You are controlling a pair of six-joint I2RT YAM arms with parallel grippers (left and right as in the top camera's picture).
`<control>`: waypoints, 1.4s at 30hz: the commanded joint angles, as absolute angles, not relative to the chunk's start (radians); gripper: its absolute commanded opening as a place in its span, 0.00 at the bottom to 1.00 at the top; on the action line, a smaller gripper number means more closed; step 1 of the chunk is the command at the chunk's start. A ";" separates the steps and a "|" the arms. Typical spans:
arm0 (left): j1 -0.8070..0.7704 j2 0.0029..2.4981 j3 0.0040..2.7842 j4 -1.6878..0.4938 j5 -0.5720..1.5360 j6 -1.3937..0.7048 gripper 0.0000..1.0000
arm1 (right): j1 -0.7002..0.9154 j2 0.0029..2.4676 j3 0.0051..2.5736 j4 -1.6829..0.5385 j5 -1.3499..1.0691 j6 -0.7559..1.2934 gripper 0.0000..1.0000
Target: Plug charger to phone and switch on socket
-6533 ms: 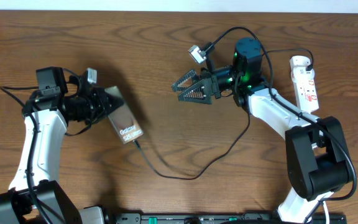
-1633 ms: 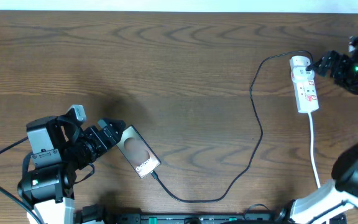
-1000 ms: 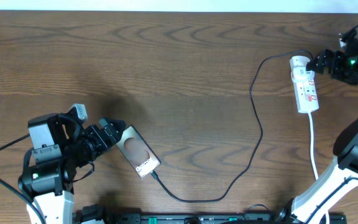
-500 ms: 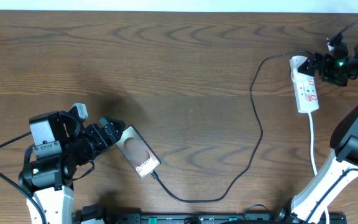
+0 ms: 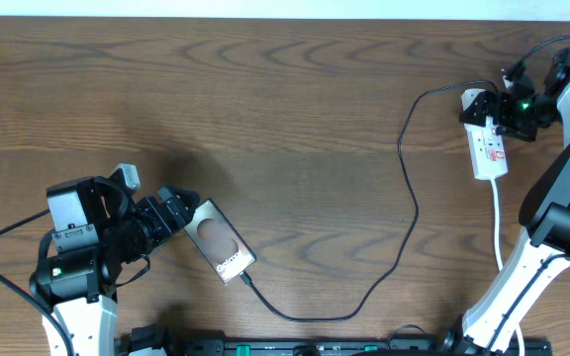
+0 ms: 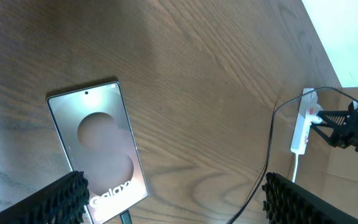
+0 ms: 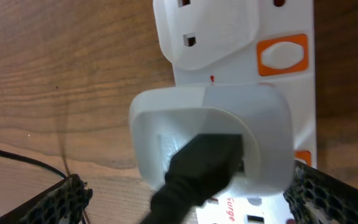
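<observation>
We judge the switching step is in hand: the charger (image 5: 411,183) seems seated in the phone (image 5: 221,242), low-left on the tabletop (image 5: 295,119). Our right end effector (image 5: 495,109), spread and empty, hovers over the socket (image 5: 490,148); its switch (image 7: 283,55) needs pressing. The left end effector (image 5: 179,211) gapes empty.

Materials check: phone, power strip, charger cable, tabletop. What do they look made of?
Phone: glossy glass-like face, reflects light; pale rim looks metallic, unsure.
Power strip: smooth white moulded plastic, slight sheen, rounded edges.
Charger cable: thin black flexible sheath, likely rubber or PVC; lies in loose curves.
Tabletop: brown wood grain, matte; solid wood or laminate, cannot tell.
</observation>
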State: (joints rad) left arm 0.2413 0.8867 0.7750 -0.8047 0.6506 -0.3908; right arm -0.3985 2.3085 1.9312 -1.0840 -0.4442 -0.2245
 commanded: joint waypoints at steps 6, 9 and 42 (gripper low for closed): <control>0.243 0.887 0.791 -0.807 0.642 -0.371 0.88 | -0.389 2.307 1.949 -1.068 -0.443 -0.242 0.99; 0.243 0.887 0.791 -0.807 0.642 -0.371 0.89 | -0.385 2.307 1.949 -1.068 -0.443 -0.244 0.99; 0.243 0.887 0.791 -0.808 0.642 -0.371 0.88 | -0.359 2.310 1.922 -1.081 -0.482 -0.206 0.99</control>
